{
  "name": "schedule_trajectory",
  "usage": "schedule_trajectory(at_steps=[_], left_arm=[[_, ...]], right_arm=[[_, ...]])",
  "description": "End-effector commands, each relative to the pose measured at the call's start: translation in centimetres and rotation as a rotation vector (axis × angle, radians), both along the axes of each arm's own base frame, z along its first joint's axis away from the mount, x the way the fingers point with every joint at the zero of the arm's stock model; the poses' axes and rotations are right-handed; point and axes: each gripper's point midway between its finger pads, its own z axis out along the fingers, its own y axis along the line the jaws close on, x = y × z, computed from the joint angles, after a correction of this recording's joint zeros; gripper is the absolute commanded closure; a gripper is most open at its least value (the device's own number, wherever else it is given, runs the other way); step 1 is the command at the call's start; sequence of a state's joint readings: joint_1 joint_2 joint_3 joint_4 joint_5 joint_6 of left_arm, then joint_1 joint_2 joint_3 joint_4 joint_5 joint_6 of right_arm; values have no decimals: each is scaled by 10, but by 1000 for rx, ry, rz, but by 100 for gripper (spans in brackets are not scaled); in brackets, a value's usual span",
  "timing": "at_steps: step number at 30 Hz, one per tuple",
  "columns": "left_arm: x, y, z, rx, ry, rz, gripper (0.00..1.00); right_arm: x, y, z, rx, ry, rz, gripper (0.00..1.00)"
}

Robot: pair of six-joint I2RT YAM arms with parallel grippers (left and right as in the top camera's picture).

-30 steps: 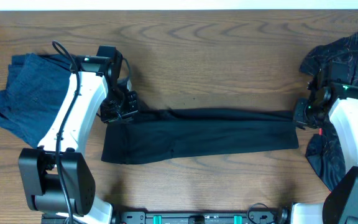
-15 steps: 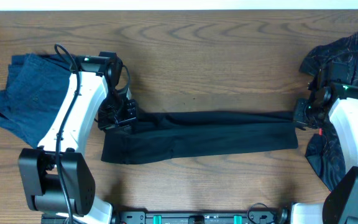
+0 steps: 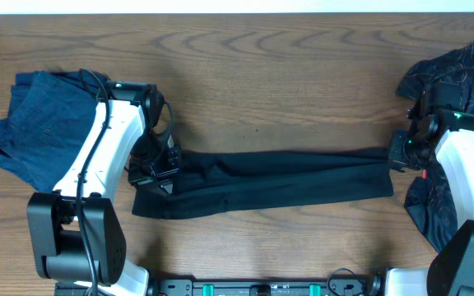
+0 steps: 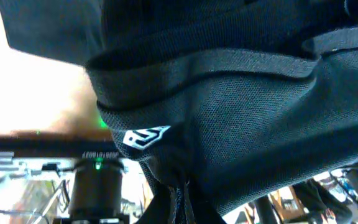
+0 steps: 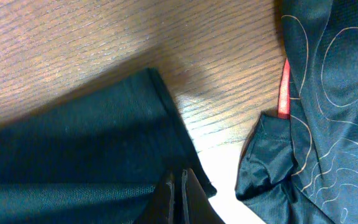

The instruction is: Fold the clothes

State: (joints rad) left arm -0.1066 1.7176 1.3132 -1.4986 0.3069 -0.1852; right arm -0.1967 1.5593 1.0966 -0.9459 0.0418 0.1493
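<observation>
- A black knit shirt (image 3: 278, 177) lies as a long, narrow folded band across the middle of the brown wood-grain surface (image 3: 286, 74), running from one arm to the other.
- The left gripper (image 3: 160, 168) is clamped on the band's left end. There the cloth is bunched and lifted a little, with loose folds spreading below it.
- In the left wrist view the black fabric fills most of the frame, draped in thick folds, with a small white logo (image 4: 145, 137) on one fold.
- The right gripper (image 3: 394, 153) is pinched tight on the band's right end; the wrist view shows its fingers (image 5: 168, 198) pressed together at the hem, at the corner of the cloth.
- A crumpled dark blue garment (image 3: 31, 123) sits at the far left of the surface, partly under the left arm.
- A black swirl-patterned garment (image 3: 459, 70) is heaped at the far right. A red strip (image 5: 284, 90) shows at its edge, near the shirt's end but apart from it.
</observation>
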Motion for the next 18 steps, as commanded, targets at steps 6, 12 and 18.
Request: schedule_trajectory(at_steps=[6, 12, 18], left_arm=[[-2, 2, 0, 24, -16, -36, 94], [15, 0, -7, 20, -89, -28, 85], [35, -1, -13, 18, -177, -25, 84]], right_arm=[[0, -2, 5, -24, -14, -8, 99], [0, -2, 5, -23, -13, -7, 99], [0, -2, 5, -23, -13, -7, 99]])
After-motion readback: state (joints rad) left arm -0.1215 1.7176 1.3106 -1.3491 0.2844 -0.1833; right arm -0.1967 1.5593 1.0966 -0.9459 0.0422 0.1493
